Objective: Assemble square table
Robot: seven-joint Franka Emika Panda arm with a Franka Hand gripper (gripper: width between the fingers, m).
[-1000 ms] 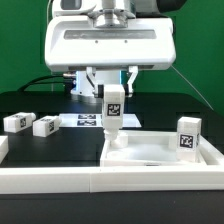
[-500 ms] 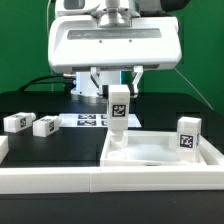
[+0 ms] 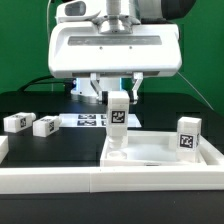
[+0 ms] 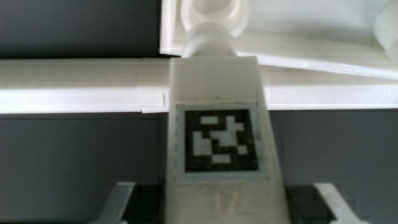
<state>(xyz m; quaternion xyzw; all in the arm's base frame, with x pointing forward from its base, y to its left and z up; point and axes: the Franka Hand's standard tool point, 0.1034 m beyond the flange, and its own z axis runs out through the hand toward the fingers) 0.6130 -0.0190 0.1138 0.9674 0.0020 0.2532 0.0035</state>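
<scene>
The arm is seen reaching straight down from above in the exterior view, its wrist hidden behind a broad white housing. The gripper is pointed at the table, and its jaws are clamped on the upper end of a held leg. The leg is kept upright, with its tag turned toward the camera. Its lower end is just above the corner of the square tabletop on the exterior view's left.

Only the exterior view shows the rest of the scene. A second leg stands upright on the tabletop at the exterior view's right. Two loose legs lie on the black table, well apart from the slab. The marker board is seen behind them, and a long white rail runs along the front.

In the wrist view the held leg's tag fills the centre, and one finger is seen to each side, cut off by the frame. The leg's far end is blurred against the tabletop's rim. A white band crosses behind the leg; what it is cannot be made out.
</scene>
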